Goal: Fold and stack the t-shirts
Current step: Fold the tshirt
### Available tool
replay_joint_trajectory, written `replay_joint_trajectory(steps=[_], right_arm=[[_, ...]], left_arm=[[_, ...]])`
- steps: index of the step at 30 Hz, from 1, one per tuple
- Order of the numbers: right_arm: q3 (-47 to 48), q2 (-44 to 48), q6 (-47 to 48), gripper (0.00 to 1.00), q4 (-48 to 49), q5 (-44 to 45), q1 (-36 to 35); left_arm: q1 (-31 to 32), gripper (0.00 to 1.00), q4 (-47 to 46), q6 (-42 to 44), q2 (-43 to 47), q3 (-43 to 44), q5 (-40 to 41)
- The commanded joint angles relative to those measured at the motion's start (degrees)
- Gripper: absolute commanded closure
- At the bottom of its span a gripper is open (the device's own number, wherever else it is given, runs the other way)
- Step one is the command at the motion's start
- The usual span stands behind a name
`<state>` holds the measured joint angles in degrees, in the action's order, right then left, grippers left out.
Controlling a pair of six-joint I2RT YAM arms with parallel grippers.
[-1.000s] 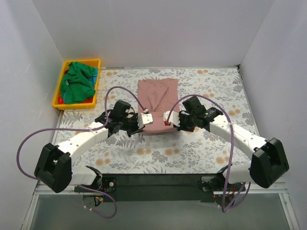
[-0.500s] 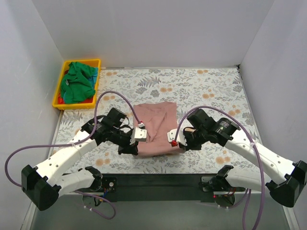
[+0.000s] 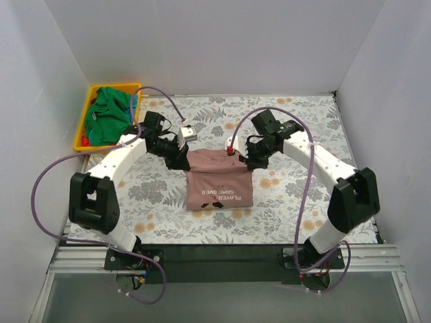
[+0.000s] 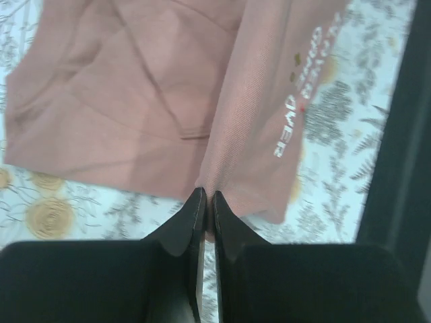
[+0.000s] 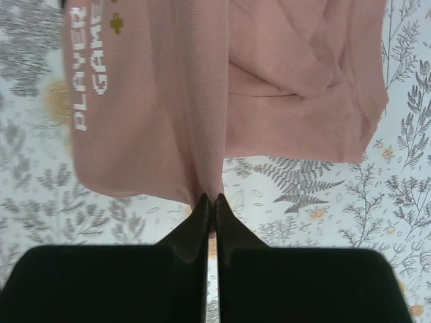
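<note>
The pink t-shirt (image 3: 219, 182) is shown over the middle of the table, roughly midway between the left and right edges. A fold across its middle is stretched taut between the two grippers, and the rest of it lies on the far and near sides of the fold. White lettering reading "PLAYER GAME OVER" is seen upside down on the upper layer in the top view, with a few small orange-brown marks beside it. In both wrist views a fold of the fabric is pinched, the printed layer lying on one side of the fold and a plain, creased layer on the other. Whether the near hem rests on the table cover cannot be told. The left gripper (image 3: 183, 163) is clamped on the left end of the fold across the pink t-shirt, its fingers pressed together with only cloth between them. The right gripper (image 3: 248, 161) is clamped in the same way on the right end of the fold. Both arms are reached inward from the sides, and a purple cable (image 3: 306, 195) is looped along each. The floral table cover (image 3: 303, 128) is exposed all around the shirt. At the far-left corner of the table a yellow bin (image 3: 79, 131) is seen, well apart from the pink t-shirt, with a crumpled green t-shirt (image 3: 108, 116) heaped over some red fabric (image 3: 84, 140).
</note>
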<state>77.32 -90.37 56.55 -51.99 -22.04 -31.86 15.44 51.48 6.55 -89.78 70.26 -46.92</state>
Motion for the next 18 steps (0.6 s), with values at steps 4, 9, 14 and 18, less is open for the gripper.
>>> replay_joint_trajectory(steps=[4,9,14,18], right_arm=[[9.1,-18.1,3.1,0.99,6.2,1.6,3.6],[10.8,-24.7,-0.2,0.99,9.4,1.3,3.6],[1.5,-20.5,-2.2,0.99,9.6,-0.3,3.0],[-8.7,-12.8,-3.6,0.99,9.5,-1.9,1.6]], left_arm=[[-1.8,1.0,-12.8,-2.0,-12.9,4.1,4.0],[-1.7,1.0,-19.3,-5.7,-15.7,0.0,5.6],[0.6,1.0,-18.8,-5.0,-11.6,-8.5,7.2],[4.6,1.0,-17.3,-4.4,-4.7,-16.9,5.7]])
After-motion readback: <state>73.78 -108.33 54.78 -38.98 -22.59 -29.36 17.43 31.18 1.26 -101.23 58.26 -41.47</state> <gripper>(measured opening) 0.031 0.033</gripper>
